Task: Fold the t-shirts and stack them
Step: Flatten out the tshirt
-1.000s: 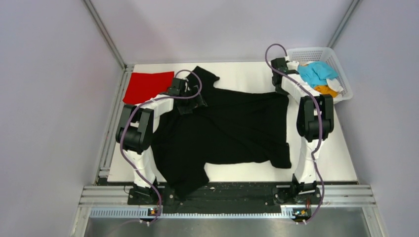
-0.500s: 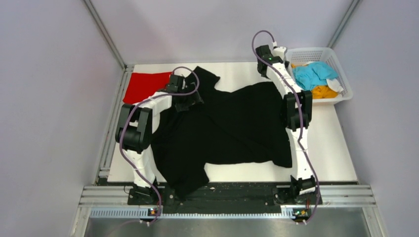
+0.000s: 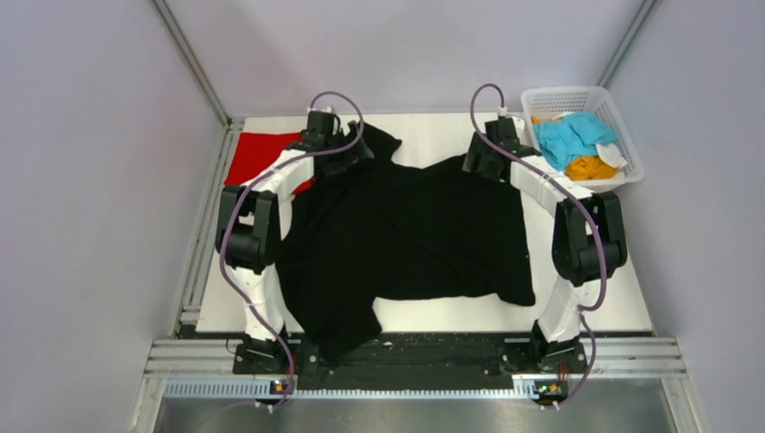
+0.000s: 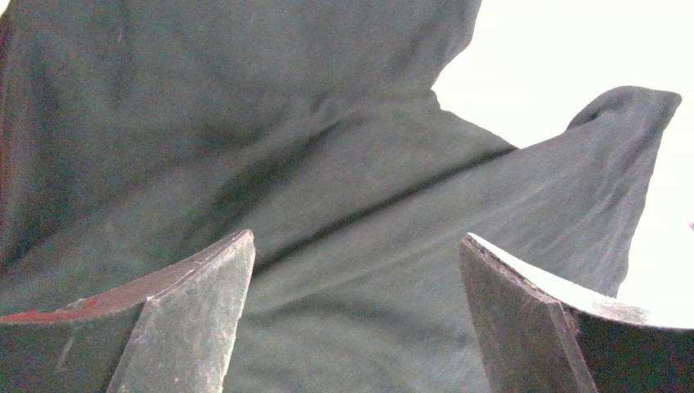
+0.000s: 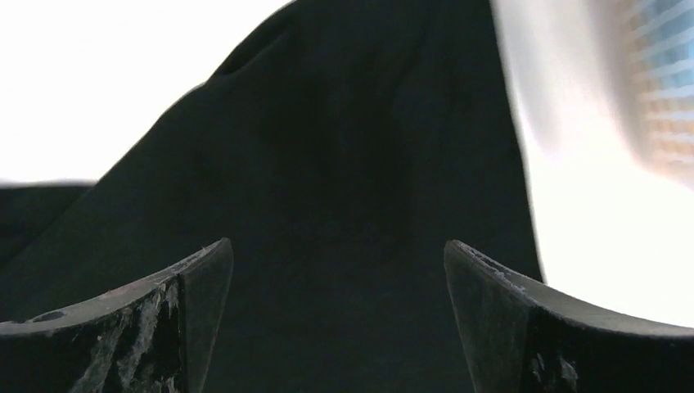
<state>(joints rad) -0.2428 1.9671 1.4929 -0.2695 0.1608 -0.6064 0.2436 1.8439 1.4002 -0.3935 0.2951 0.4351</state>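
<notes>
On the white desk (image 3: 433, 131), the black t-shirt (image 3: 406, 234) lies spread open across the middle, rumpled rather than flat, with one sleeve pointing toward the far edge and the other drooping over the near edge on the left side. Its straight hem runs along the right side. The red t-shirt (image 3: 248, 158) lies flat in the far left corner, partly hidden by the left arm, just beside the black cloth; whether the two touch I cannot tell. The left tool (image 4: 356, 239) hangs over the far left part of the black t-shirt near the far sleeve, its fingers spread wide and released, with only wrinkled dark cloth showing below the gap. The right tool (image 5: 337, 244) hangs over the far right corner of the same shirt, also released, fingers well apart and nothing caught between them; bright desk surface shows on both sides of the cloth beneath it. At the far right corner stands a white mesh basket (image 3: 564, 95), holding a crumpled light blue t-shirt (image 3: 573, 135) on top, an orange t-shirt (image 3: 591, 167) at its near side, and a bit of white cloth beside them. The basket stands just right of the right tool.
</notes>
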